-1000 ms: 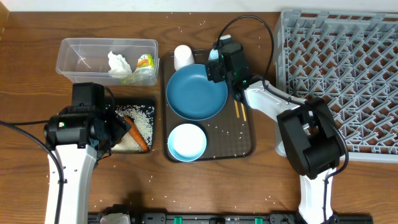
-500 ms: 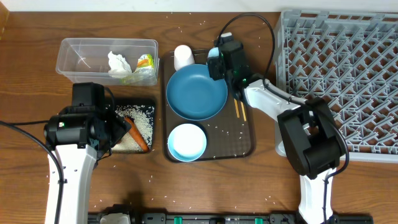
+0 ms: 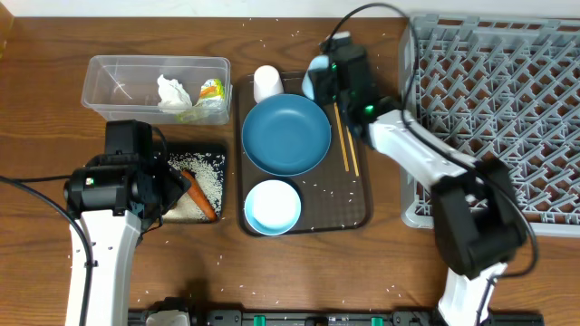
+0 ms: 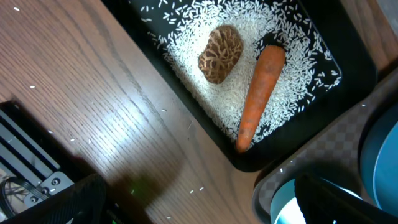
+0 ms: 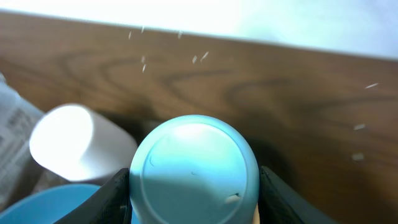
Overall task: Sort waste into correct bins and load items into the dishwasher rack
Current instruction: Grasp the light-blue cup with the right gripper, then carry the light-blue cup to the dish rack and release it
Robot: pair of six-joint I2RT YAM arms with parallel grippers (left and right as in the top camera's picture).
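My right gripper [image 5: 194,186] is shut on the light blue cup [image 5: 194,168], a finger pressed against each side, at the back of the brown tray beside the white cup [image 3: 266,81]. The dark blue plate [image 3: 285,134], pale bowl [image 3: 273,206] and chopsticks [image 3: 343,136] lie on that tray. My left gripper [image 4: 205,208] hangs open over the table beside the black tray [image 4: 348,37], which holds the carrot [image 4: 260,93], brown lump [image 4: 221,54] and rice [image 4: 186,37]. The clear tub [image 3: 100,91] holds the tissue [image 3: 172,91] and wrapper [image 3: 211,91].
The grey dishwasher rack [image 3: 498,109] fills the right side, close to the right arm. The brown serving tray [image 3: 353,204] lies between the rack and the bins. Stray rice grains dot the table and the tray.
The right gripper has closed on the light blue cup and shifted back and to the right with it, uncovering the chopsticks. The left arm has not moved.
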